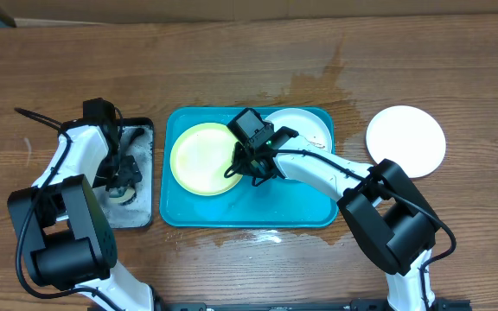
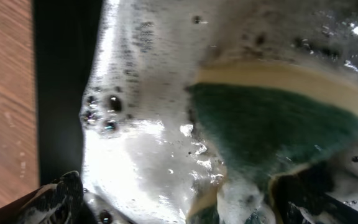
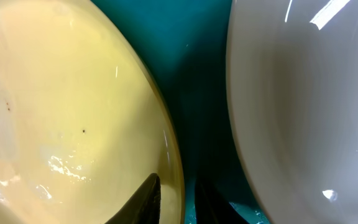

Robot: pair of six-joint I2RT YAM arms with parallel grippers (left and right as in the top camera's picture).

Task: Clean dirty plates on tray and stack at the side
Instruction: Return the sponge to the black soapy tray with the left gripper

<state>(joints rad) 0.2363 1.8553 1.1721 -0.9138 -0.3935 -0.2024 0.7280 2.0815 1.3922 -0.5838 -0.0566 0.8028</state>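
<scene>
The pale yellow-green plate (image 1: 199, 155) lies at the left of the turquoise tray (image 1: 249, 212). My right gripper (image 1: 251, 164) is slightly open at its right rim, one finger at the rim and one in the gap beside it, as the right wrist view (image 3: 178, 186) shows. A white plate (image 1: 305, 125) sits in the tray's far right corner and also shows in the right wrist view (image 3: 303, 93). Another white plate (image 1: 406, 141) lies on the table right of the tray. My left gripper (image 1: 124, 186) is open over the foamy green-and-yellow sponge (image 2: 272, 124), fingers (image 2: 185, 202) wide apart.
The black tray (image 1: 137, 216) with foam and the sponge stands left of the turquoise tray. A wet patch (image 1: 318, 82) darkens the wood behind the tray. Water pools on the tray floor (image 3: 197, 81) between the two plates.
</scene>
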